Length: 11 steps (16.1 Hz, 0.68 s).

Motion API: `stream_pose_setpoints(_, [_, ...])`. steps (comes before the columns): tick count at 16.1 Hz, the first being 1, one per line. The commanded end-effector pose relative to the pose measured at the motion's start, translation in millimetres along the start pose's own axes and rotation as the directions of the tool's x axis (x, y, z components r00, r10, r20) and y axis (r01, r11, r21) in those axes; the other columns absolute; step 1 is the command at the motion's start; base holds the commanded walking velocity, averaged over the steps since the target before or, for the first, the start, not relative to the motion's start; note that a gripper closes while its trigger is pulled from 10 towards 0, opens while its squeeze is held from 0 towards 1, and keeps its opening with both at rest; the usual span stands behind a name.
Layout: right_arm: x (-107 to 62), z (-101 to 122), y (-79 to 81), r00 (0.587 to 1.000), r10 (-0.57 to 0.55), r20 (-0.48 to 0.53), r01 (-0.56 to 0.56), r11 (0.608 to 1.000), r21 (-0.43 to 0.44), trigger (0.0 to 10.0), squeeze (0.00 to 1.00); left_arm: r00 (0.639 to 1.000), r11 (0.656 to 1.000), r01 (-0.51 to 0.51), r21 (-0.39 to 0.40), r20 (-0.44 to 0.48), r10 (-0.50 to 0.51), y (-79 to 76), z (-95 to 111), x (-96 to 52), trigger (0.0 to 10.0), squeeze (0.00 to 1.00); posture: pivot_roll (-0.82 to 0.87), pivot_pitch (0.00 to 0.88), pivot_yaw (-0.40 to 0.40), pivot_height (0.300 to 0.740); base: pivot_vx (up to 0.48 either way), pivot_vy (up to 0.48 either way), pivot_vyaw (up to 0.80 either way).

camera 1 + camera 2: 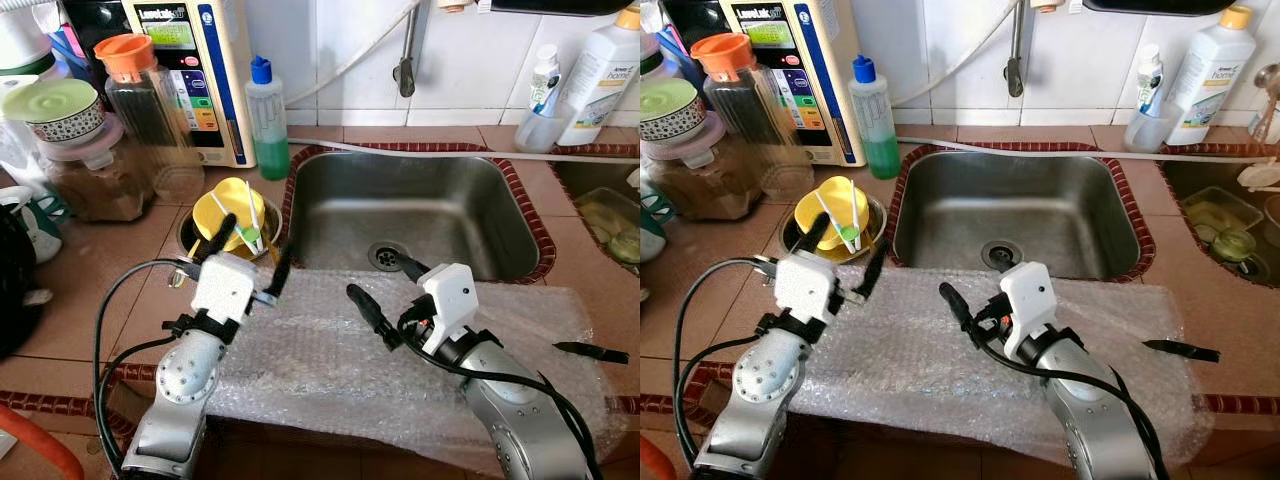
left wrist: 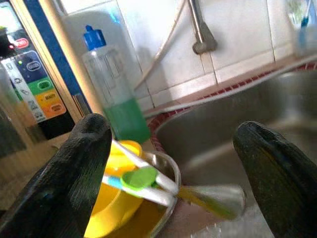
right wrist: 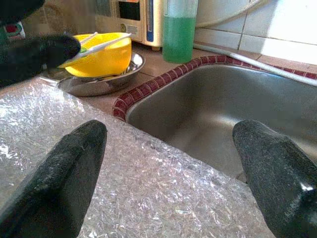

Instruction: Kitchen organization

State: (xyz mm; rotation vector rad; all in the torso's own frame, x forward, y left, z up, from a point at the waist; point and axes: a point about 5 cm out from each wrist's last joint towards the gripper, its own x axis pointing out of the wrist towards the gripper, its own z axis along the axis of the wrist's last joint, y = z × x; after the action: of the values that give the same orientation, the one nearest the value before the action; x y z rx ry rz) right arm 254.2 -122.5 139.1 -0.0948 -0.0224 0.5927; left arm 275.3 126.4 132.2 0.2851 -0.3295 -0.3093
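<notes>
Left gripper [image 1: 250, 255]: fingers apart, hovering just beside the bowls.
Right gripper [image 1: 388, 290]: fingers apart, over one bubble-wrap sheet [image 1: 330, 360].
Bowls: one yellow plastic bowl [image 1: 232, 208] inside one steel bowl [image 1: 872, 212], at the steel sink's [image 1: 430, 215] nine o'clock.
Bottles: one green-liquid bottle [image 1: 267, 120] at the sink's ten o'clock.

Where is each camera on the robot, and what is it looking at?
Left eye, on the head: looks down at the sink, both arms showing.
Right eye, beside it: same scene.
Left wrist: looks between the open left gripper fingers at the yellow bowl and green bottle.
Right wrist: looks between the open right gripper fingers over the bubble wrap.
Both wrist views share the bowl.
</notes>
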Motion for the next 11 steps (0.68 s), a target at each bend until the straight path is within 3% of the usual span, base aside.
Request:
stream_pose_setpoints(1, [0.8,2,1.6,1.0,0.007,0.001,-0.007,1.0,-0.004,10.0,0.0,1.0,1.0,0.016,0.026,0.001,-0.016,-3.8,-2,1.8,10.0,0.0,-0.3,0.067,0.074,0.74,0.0,0.0,0.0])
stream_pose_setpoints(8, [-0.7,2,1.2,1.0,0.005,0.001,-0.005,1.0,-0.007,10.0,0.0,0.999,0.996,0.036,0.076,-0.023,-0.034,-9.0,-17,10.1,10.0,0.0,-0.32,0.071,0.076,0.74,0.0,0.0,0.0])
stream_pose_setpoints(9, [-1.3,2,1.0,1.0,0.003,0.0,-0.003,1.0,-0.007,10.0,0.0,0.999,0.997,0.036,0.075,-0.023,-0.034,-8.4,-18,11.4,8.5,0.0,-0.33,0.07,0.076,0.74,0.0,0.0,0.0])
stream_pose_setpoints(10, [-1.4,2,1.0,1.0,0.003,0.0,-0.003,1.0,-0.007,10.0,0.0,0.999,0.996,0.036,0.076,-0.022,-0.035,-8.4,-18,11.9,8.5,0.0,-0.33,0.07,0.076,0.74,0.0,0.0,0.0])
stream_pose_setpoints(11, [-1.5,2,1.3,1.0,0.001,0.0,-0.001,1.0,-0.01,10.0,0.0,0.999,0.997,0.031,0.073,-0.027,-0.029,-6.6,-21,13.5,2.8,0.0,-0.33,0.07,0.077,0.74,0.0,0.0,0.0])
